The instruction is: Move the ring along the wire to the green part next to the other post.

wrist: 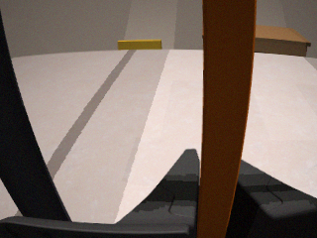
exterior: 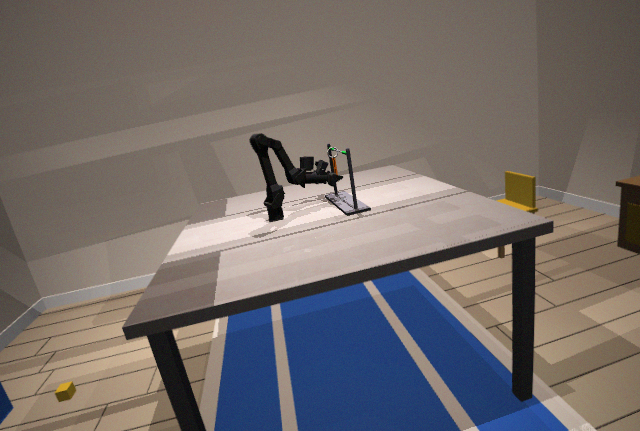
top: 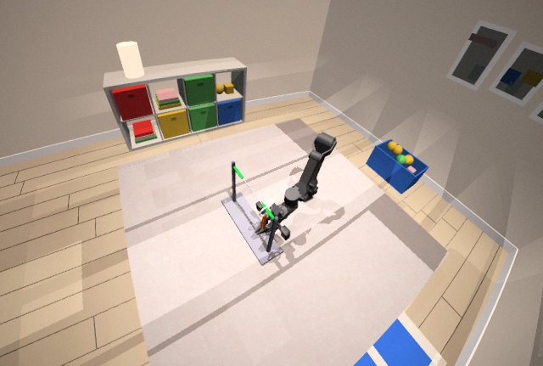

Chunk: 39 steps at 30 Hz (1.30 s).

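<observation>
Okay, so we had the gripper [top: 265,226] [exterior: 336,177] [wrist: 202,159] pinching the orange handle [top: 264,222] [exterior: 334,165] [wrist: 228,109]. Viewed from the top, our ring [top: 260,211] [exterior: 332,157] sat by the inner end of the lower green wire section [top: 268,211] [exterior: 343,151], with the nearer dark post [top: 271,237] [exterior: 352,180] toward five o'clock and the other dark post [top: 233,184] [exterior: 329,147] toward eleven. We couldn't tell whether the ring touched the wire.
</observation>
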{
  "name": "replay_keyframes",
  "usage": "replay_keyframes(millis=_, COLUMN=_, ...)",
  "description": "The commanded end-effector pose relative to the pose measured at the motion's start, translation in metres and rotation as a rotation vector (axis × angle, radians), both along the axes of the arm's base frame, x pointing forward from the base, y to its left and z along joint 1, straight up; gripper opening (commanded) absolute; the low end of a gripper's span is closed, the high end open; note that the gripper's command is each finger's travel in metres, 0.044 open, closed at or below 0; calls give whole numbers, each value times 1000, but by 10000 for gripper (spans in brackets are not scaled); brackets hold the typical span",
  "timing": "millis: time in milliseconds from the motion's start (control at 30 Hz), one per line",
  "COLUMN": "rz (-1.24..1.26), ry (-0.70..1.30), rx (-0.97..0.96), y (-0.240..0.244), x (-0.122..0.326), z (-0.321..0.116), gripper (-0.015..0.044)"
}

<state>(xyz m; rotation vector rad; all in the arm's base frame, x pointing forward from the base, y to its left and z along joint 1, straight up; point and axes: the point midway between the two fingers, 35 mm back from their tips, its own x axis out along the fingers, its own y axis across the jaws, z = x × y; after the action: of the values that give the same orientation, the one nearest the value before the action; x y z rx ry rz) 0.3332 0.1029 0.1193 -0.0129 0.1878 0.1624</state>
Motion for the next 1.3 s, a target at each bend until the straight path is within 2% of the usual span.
replay_keyframes(millis=0, rz=0, ry=0, rx=0, y=0, x=0, z=0, gripper=-124)
replay_keyframes(millis=367, rz=0, ry=0, rx=0, y=0, x=-1, z=0, gripper=160)
replay_keyframes(millis=1267, rz=-8, ry=4, rx=5, y=-8, x=-48, z=9, gripper=160)
